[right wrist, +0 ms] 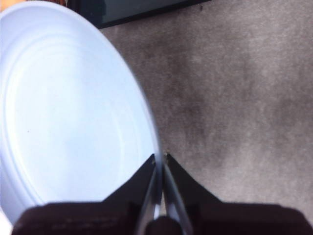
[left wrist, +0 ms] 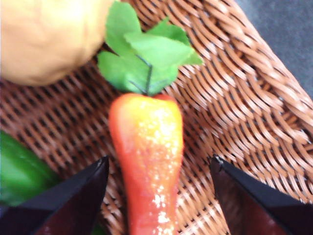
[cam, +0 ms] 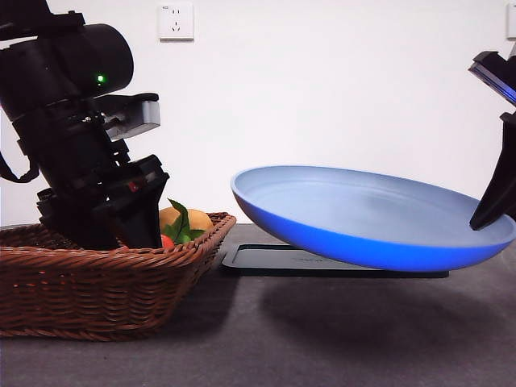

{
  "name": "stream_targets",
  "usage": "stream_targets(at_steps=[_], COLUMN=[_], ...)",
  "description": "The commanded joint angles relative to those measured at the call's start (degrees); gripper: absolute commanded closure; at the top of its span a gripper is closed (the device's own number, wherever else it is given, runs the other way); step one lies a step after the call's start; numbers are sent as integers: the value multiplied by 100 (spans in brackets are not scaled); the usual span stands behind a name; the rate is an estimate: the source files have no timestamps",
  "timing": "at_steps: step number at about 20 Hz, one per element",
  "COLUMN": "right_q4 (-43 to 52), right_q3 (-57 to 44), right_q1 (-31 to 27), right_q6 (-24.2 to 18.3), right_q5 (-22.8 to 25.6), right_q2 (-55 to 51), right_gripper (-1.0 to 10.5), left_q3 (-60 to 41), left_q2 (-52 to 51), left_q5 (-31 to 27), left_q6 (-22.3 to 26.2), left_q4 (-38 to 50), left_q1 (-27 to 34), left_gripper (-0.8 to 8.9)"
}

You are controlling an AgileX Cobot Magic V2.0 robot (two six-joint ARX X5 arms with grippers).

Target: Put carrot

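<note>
big blue plate (cam: 371,222) held up off the grey table (cam: 322,339), tilted, rim pinched tight by the right gripper (right wrist: 160,164). down in the woven basket (cam: 97,282) now with the left gripper (left wrist: 159,169), jaws spread wide, one on each side of the carrot (left wrist: 146,161) and not touching it. lying with its leafy end raised against the basket's side, leaves pointing away from the jaws. only leaves and a red sliver from the front; up close, potato (left wrist: 49,36) beside the leaves, green vegetable (left wrist: 19,171) near one jaw.

Potato (left wrist: 46,39) and green vegetable (left wrist: 19,171) crowd the carrot (left wrist: 146,156).
</note>
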Motion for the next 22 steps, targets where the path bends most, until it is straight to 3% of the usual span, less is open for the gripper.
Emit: stream_targets(at_steps=[1, 4, 6, 10, 16, 22], right_q4=[68, 70, 72, 74, 74, 68], right_q3=[81, 81, 81, 81, 81, 81], right_q1=[0, 0, 0, 0, 0, 0], right_q6=[11, 11, 11, 11, 85, 83], right_q5=[-26, -24, -24, -24, -7, -7], right_q2=[28, 28, 28, 28, 31, 39], right_gripper=[943, 943, 943, 943, 943, 943], left_q3=[70, 70, 70, 129, 1128, 2035], left_q2=[114, 114, 114, 85, -404, -793], left_q5=[2, 2, 0, 4, 87, 1506], left_q6=[57, 144, 175, 131, 131, -214], left_q4=[11, -28, 0, -50, -1338, -1266], left_q1=[-42, -61, -70, -70, -70, -568], left_gripper=[484, 658, 707, 714, 714, 714])
